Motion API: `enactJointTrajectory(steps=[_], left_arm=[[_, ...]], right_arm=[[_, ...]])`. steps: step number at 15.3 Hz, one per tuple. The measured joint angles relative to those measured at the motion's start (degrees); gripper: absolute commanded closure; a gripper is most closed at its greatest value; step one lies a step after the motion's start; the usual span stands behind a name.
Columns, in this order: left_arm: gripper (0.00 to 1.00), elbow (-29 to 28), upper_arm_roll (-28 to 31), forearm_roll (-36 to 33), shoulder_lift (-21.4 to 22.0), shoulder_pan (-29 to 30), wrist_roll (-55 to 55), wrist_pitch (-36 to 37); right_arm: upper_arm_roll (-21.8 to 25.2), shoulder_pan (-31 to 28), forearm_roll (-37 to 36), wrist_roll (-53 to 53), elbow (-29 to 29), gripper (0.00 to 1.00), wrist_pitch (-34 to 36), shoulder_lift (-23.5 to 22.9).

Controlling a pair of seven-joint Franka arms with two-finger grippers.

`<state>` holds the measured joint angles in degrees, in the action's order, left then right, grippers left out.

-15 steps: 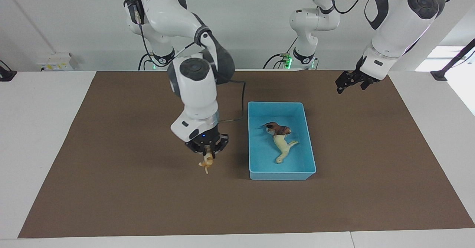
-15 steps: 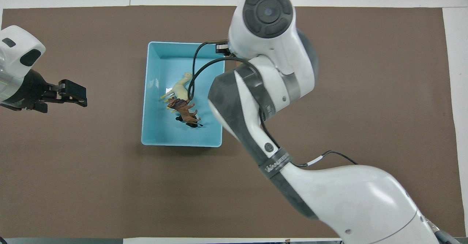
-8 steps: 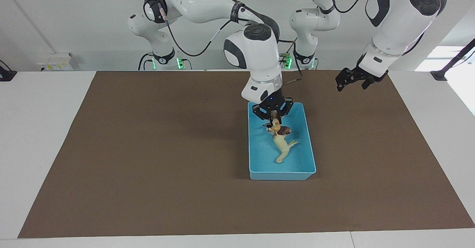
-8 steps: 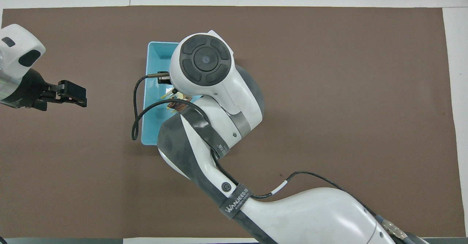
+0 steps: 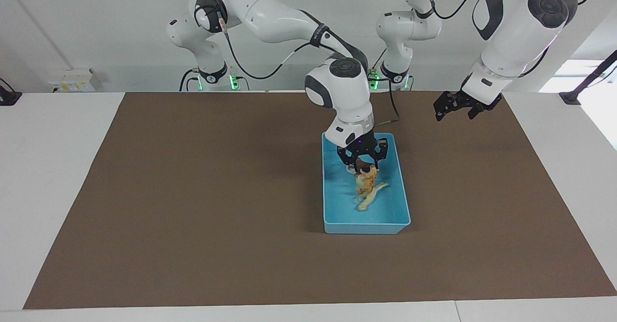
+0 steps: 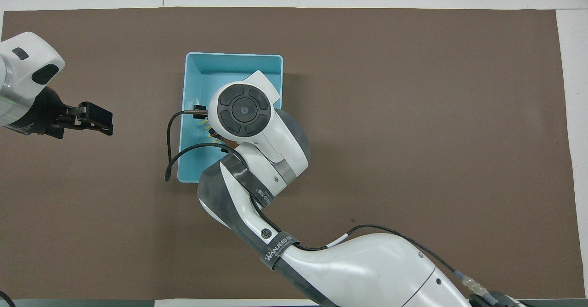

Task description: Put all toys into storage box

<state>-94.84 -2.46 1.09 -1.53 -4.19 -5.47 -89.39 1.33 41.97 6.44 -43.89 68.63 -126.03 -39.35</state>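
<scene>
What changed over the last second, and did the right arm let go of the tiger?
The right pincer carried the tiger from over the mat beside the storage box to over the box. Its fingers now look spread, and the tiger lies on the horse and lion, apparently released. The left pincer waited throughout over the mat.

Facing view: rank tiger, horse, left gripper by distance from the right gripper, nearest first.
1. tiger: in the storage box, just under the right gripper.
2. horse: partly under the tiger, farther from the robots.
3. left gripper: over the mat, toward the left arm's end.
</scene>
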Motion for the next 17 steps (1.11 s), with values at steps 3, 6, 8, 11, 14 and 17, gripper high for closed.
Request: enactJointTrajectory(steps=[3, 6, 8, 11, 14, 17], left_arm=[[0.0, 0.0, 0.2, 0.0, 0.0, 0.0, 0.0, 0.0], [0.0, 0.1, 0.3, 0.0, 0.1, 0.1, 0.0, 0.0], [0.0, 0.1, 0.4, 0.0, 0.4, 0.1, 0.0, 0.0], [0.0, 0.1, 0.4, 0.0, 0.7, 0.1, 0.0, 0.0], [0.0, 0.1, 0.4, 0.0, 0.7, 0.1, 0.0, 0.0], [0.0, 0.1, 0.4, 0.0, 0.7, 0.1, 0.0, 0.0]], right_arm=[[2.4, -0.6, -0.8, -0.4, -1.3, 0.0, 3.4, 1.2], [5.8, -3.3, -1.9, 1.9, -1.8, 0.0, 6.9, 5.4], [6.2, -8.2, -2.1, 7.5, -1.2, 0.0, 13.2, 9.0], [6.6, -17.8, -2.3, 25.1, 2.5, 0.0, 16.5, 13.6], [6.6, -26.9, -2.3, 41.3, 4.5, 0.0, 17.6, 15.1], [6.6, -32.3, -2.2, 46.5, 4.7, 0.0, 20.2, 16.4]])
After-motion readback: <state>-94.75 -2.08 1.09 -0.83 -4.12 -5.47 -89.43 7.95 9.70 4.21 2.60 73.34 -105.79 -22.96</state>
